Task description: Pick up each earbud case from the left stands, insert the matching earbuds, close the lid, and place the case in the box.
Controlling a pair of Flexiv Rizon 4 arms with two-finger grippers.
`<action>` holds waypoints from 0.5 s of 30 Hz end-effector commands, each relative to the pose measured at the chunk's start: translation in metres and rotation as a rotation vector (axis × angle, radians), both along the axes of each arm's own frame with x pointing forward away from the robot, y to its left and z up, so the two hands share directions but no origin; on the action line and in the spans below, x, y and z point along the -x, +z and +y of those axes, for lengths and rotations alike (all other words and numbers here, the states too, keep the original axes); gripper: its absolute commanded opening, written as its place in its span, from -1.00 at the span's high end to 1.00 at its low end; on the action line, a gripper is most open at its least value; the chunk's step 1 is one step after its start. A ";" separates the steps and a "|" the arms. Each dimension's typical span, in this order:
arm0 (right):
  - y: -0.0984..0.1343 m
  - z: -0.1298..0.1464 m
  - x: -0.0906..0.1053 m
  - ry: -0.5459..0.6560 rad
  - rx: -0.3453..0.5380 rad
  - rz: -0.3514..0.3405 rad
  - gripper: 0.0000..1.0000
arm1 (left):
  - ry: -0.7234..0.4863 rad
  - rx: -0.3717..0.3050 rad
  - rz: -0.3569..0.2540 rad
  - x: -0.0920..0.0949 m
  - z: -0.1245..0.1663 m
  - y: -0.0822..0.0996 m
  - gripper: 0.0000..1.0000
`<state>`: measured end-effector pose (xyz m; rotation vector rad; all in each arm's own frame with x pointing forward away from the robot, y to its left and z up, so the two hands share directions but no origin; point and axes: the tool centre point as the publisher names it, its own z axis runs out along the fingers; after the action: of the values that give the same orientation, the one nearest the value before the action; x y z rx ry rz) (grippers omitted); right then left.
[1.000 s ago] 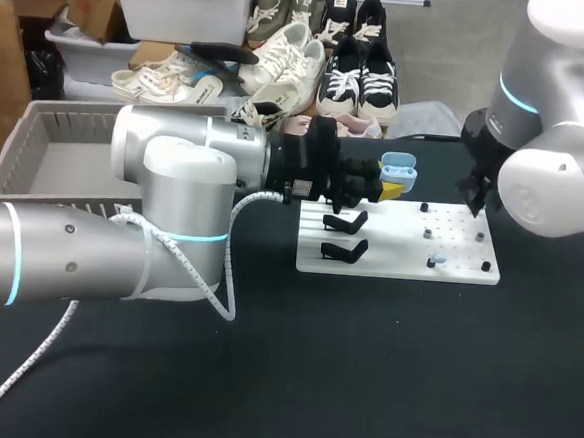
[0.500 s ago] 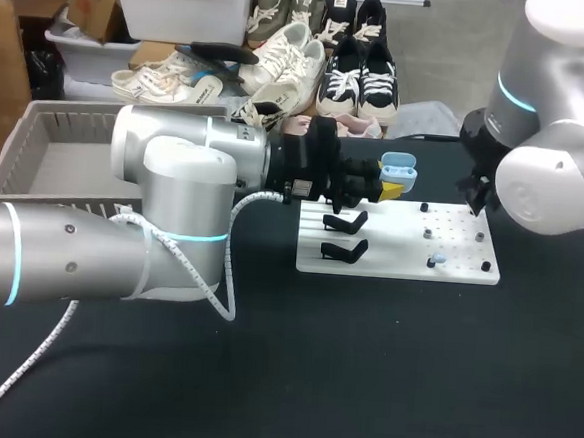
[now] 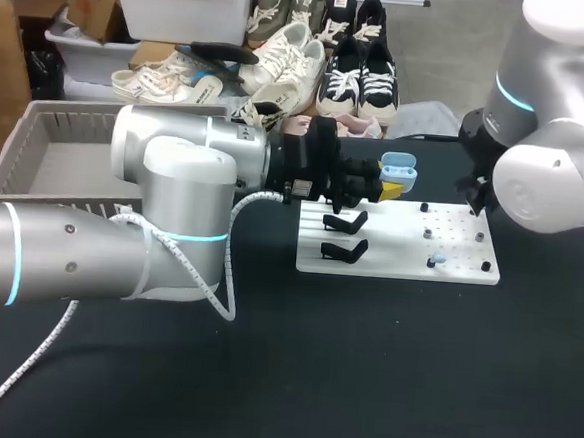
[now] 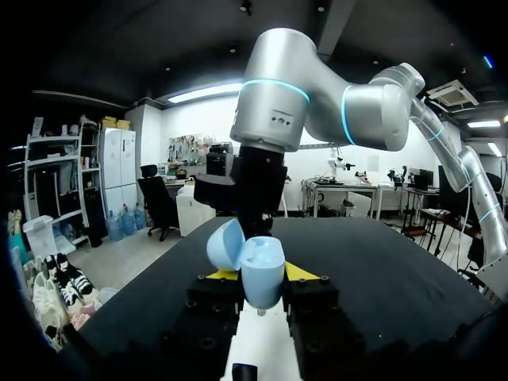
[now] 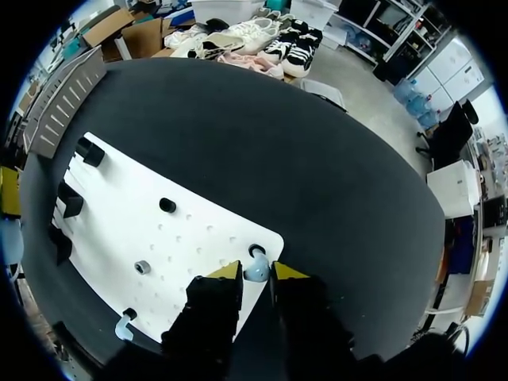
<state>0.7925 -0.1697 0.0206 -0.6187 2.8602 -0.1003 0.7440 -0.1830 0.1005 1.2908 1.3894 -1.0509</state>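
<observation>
My left gripper (image 4: 261,278) is clamped on the light blue earbud case (image 4: 264,266). A yellow-tipped finger presses each side of its body, and the gap between them is only as wide as the case. The case stands upright with its lid (image 4: 225,244) swung open and tilted away to one side. In the head view the case sits just right of centre, in the air over the middle of the far edge of the white board (image 3: 397,271).

My right gripper (image 5: 257,272) is drawn almost closed, its fingers pinching a small light blue earbud (image 5: 255,274) between the yellow tips. The earbud is right at a black peg (image 5: 255,252) on the board's corner.

Further out along that board, beside my right fingers, a second light blue earbud (image 5: 123,328) rests near the edge. Beyond it come a small grey ring (image 5: 143,267) and another black peg (image 5: 167,205). At the board's far end are the black stands (image 5: 70,198).

In the head view the board lies on the black table (image 3: 361,384), right of centre. The grey basket (image 3: 46,152) sits at the upper left, behind my left arm (image 3: 163,200).
</observation>
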 end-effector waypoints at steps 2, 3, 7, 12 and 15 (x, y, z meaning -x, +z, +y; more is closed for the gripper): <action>0.000 0.000 -0.001 -0.001 0.001 0.007 0.91 | 0.004 0.003 -0.002 0.001 0.000 0.000 1.00; 0.000 0.000 -0.001 -0.002 0.001 0.007 1.00 | 0.004 0.003 -0.002 0.001 0.000 0.000 1.00; 0.000 0.000 -0.001 -0.003 0.001 0.007 1.00 | 0.004 0.003 -0.002 0.001 0.000 0.000 1.00; 0.014 -0.001 0.004 -0.016 0.007 -0.001 1.00 | 0.004 0.003 -0.002 0.001 0.000 0.000 1.00; 0.024 -0.002 0.008 -0.018 0.010 -0.007 1.00 | 0.004 0.003 -0.002 0.001 0.000 0.000 1.00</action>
<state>0.7932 -0.1709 0.0332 -0.5989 2.8661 -0.1128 0.7440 -0.1830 0.1005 1.2908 1.3893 -1.0509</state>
